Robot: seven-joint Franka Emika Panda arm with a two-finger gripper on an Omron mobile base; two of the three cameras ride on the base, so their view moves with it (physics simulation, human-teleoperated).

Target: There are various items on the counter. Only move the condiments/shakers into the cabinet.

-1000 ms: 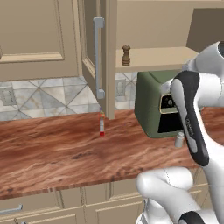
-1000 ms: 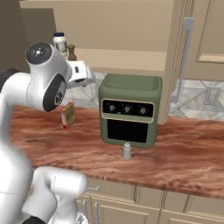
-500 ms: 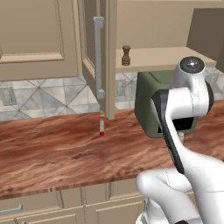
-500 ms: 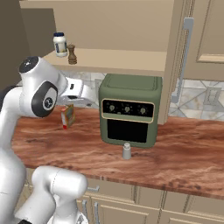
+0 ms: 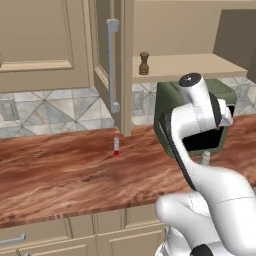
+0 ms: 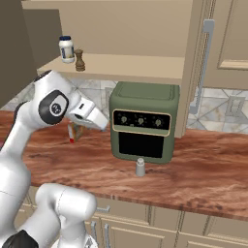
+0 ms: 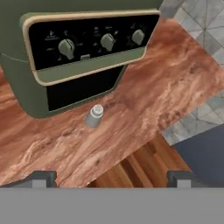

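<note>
Left base view: small brown turned-wood pepper mill (image 5: 144,63) on beige wall cabinet shelf (image 5: 200,64); arm blocks right part of counter.

Right base view: we add small white jar with dark blue lid (image 6: 66,49) beside mill, small pale grey shaker (image 6: 140,167) on reddish-brown wood-grain counter (image 6: 193,169) before big green oven (image 6: 144,121).

Hand view: gripper (image 7: 111,178) wide open, empty, above shaker (last one, we judge). Next: descend, close on it.

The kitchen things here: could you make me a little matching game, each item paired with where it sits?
Things:
1. jar
2. pepper mill
3. shaker
4. oven

Places:
A. on the counter, under the shelf
B. on the counter, before the oven
C. at the shelf's far end
D. on the shelf, beside the jar

Pairs: 1-C, 2-D, 3-B, 4-A
</note>
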